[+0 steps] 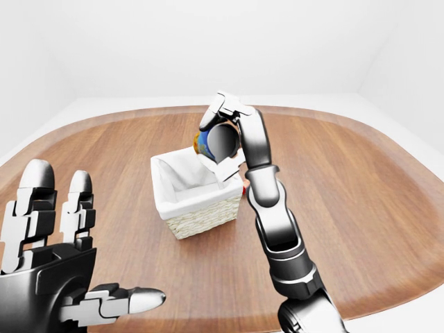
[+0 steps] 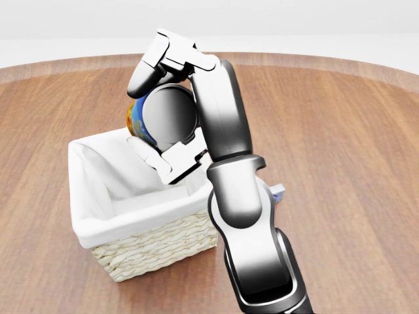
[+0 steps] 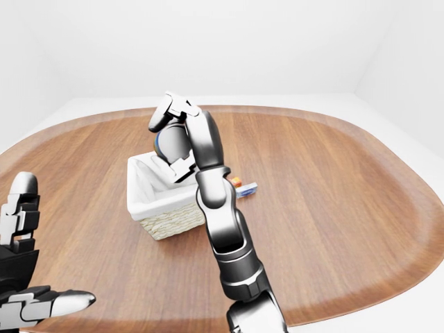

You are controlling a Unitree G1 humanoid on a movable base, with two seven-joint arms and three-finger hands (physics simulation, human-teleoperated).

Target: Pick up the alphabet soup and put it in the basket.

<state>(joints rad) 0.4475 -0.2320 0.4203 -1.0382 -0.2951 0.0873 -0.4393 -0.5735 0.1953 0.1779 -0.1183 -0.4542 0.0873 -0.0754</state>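
One right hand (image 2: pixel 160 108) clamped on the soup can (image 2: pixel 137 118) above the basket (image 2: pixel 98 229); splayed left hand (image 1: pixel 48 270) only in eye views.

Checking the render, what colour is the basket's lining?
White cloth lining, inside the pale woven basket; clearest in the head view.

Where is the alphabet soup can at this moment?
In the head view the alphabet soup can is left of centre, held in the right hand above the right part of the basket, not yet inside it.
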